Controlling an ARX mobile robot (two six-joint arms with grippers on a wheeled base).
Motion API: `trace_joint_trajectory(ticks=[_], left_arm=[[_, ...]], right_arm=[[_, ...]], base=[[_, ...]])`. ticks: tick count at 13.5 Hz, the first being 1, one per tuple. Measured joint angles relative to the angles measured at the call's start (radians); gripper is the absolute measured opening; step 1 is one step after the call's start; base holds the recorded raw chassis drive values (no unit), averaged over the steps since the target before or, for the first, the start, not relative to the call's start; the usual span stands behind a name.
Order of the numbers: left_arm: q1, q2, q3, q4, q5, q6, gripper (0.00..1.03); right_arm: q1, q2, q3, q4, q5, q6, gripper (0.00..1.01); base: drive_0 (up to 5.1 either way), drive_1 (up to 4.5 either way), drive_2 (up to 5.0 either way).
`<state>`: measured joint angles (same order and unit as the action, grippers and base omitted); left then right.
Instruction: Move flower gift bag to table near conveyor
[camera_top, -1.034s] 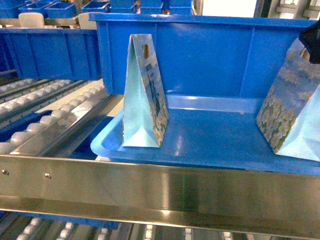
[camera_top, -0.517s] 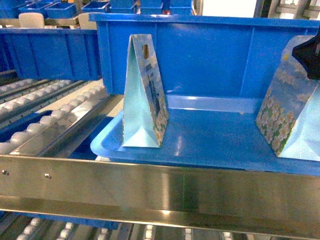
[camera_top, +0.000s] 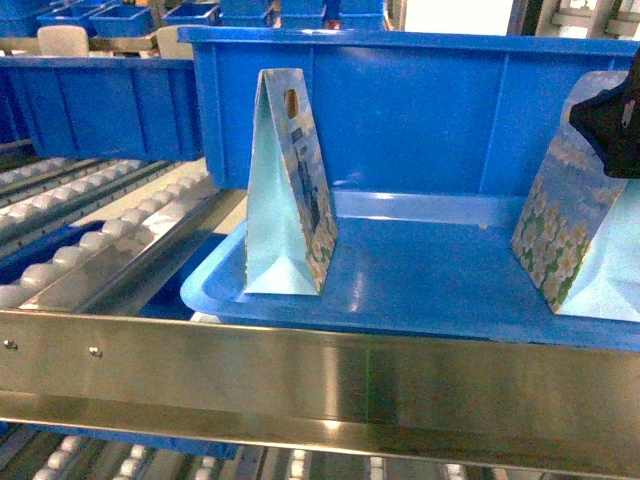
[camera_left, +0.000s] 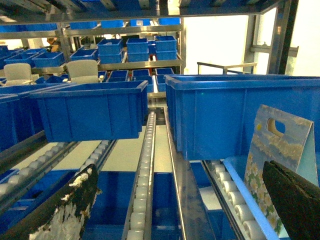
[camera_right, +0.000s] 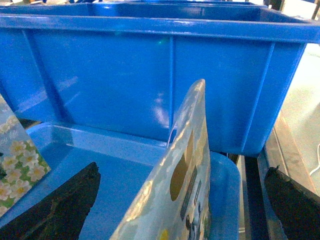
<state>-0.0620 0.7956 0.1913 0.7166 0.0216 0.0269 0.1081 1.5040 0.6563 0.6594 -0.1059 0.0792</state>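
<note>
I have the right fingers (camera_right: 182, 200) spread wide, one on either side of the top edge of the flower gift bag (camera_right: 182, 185), which stands upright on the blue tray (camera_right: 100, 160) just in front of the blue bin (camera_right: 150, 75); straddling the handle end should let me pinch it cleanly. The left fingers (camera_left: 175, 205) hang open and empty over the conveyor (camera_left: 142, 170), beside a second bag (camera_left: 272, 155).
</note>
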Motion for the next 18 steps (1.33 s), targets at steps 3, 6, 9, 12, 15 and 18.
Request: trace_joint_trajectory(ticks=[3, 6, 9, 12, 15, 18], left_arm=[[0.000, 0.000, 0.000, 0.000, 0.000, 0.000, 0.98], [0.000, 0.000, 0.000, 0.000, 0.000, 0.000, 0.98], [0.000, 0.000, 0.000, 0.000, 0.000, 0.000, 0.98], [0.000, 0.000, 0.000, 0.000, 0.000, 0.000, 0.98], [0.000, 0.000, 0.000, 0.000, 0.000, 0.000, 0.98], [0.000, 0.000, 0.000, 0.000, 0.000, 0.000, 0.98]], right_arm=[[0.002, 0.007, 0.001, 0.000, 0.000, -0.001, 0.98], [-0.003, 0.007, -0.003, 0.027, -0.002, -0.006, 0.84], [0.006, 0.006, -0.034, 0.028, 0.000, -0.016, 0.46], [0.017, -0.004, -0.058, 0.038, 0.007, -0.017, 0.12], [0.030, -0.064, -0.114, 0.076, 0.031, -0.023, 0.02], [0.042, -0.167, -0.156, 0.083, 0.054, -0.028, 0.02]], base=[[0.0, 0.00, 0.0], [0.0, 0.00, 0.0], [0.0, 0.00, 0.0], [0.0, 0.00, 0.0], [0.0, 0.00, 0.0], [0.0, 0.00, 0.0]])
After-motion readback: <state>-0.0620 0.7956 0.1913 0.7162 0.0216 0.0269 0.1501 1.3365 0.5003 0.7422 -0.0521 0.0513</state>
